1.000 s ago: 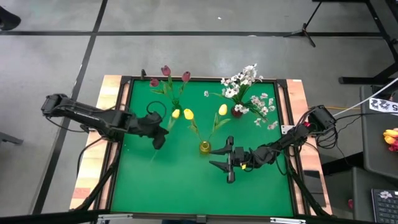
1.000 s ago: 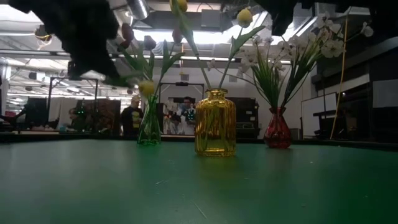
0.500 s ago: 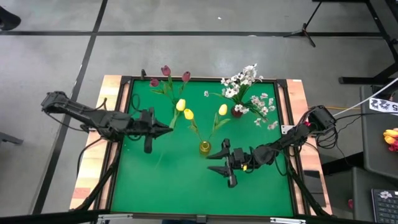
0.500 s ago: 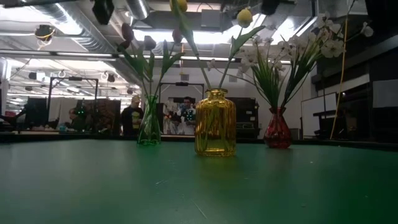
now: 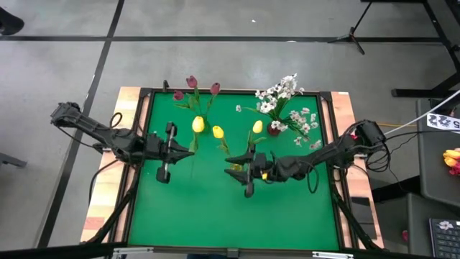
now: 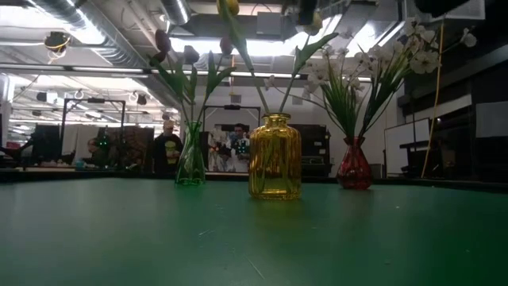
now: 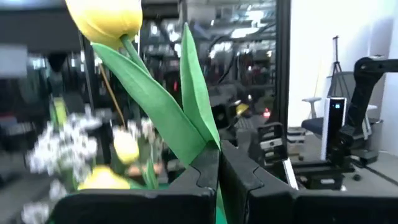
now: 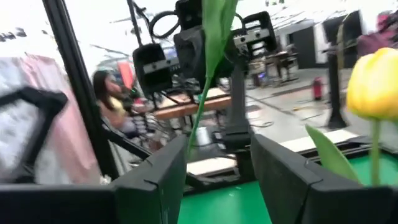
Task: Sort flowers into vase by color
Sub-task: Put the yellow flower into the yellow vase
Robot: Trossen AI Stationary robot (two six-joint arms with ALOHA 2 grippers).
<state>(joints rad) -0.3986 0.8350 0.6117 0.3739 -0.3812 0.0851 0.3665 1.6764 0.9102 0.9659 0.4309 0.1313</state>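
Looking across the green surface (image 6: 238, 238), I see three vases: a green vase (image 6: 190, 159) holding maroon tulips (image 5: 192, 82), a yellow vase (image 6: 275, 156) with yellow tulips (image 5: 257, 126), and a red vase (image 6: 354, 163) with white blossoms (image 5: 284, 92). My left end effector (image 5: 188, 147) is clamped on a yellow tulip stem (image 7: 102, 18), held above the surface. My right end effector (image 5: 237, 172) stands open, empty, at the yellow vase.

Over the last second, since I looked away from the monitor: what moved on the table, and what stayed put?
The left tool, shut on a yellow tulip, turned and stood the flower more upright, bloom toward the table's far side. The right tool, open, slid left toward the yellow vase. All three vases and the flowers already in them stayed put.
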